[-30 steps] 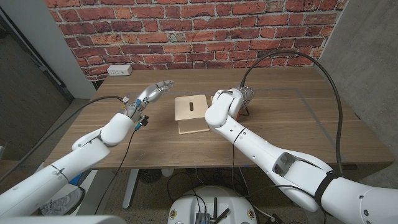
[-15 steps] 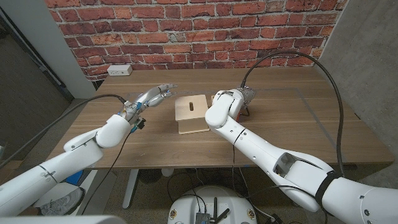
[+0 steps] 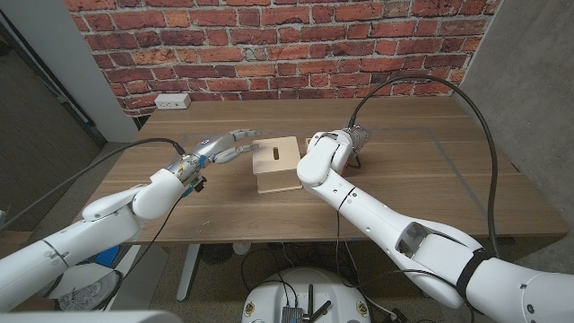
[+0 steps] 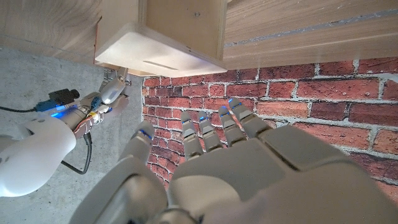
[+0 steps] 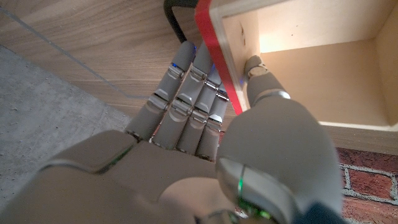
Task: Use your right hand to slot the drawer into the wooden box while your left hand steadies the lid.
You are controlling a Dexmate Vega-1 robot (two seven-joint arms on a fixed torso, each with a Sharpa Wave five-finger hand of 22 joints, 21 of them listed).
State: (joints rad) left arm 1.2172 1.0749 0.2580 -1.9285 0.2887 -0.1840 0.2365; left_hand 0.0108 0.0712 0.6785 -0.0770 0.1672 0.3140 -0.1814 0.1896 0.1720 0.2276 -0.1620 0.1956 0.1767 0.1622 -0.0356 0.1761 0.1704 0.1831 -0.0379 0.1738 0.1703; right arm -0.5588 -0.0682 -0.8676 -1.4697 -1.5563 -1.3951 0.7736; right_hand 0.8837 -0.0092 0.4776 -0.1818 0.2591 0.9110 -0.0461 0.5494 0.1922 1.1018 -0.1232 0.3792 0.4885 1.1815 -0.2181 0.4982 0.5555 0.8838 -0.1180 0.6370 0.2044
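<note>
A: Pale wood: one wooden box sits mid-surface, slotted lid on top. Is the drawer in?

B: Not yet, I judge. The right hand pinches its red-edged wall, beside the box.

A: And the left hand?

B: Fingers spread, empty, just short of the lid. Steadying and slotting both remain.

Wooden table carries a light wooden box near its middle, slotted lid on top; a white power strip lies at the far-left corner.
</note>
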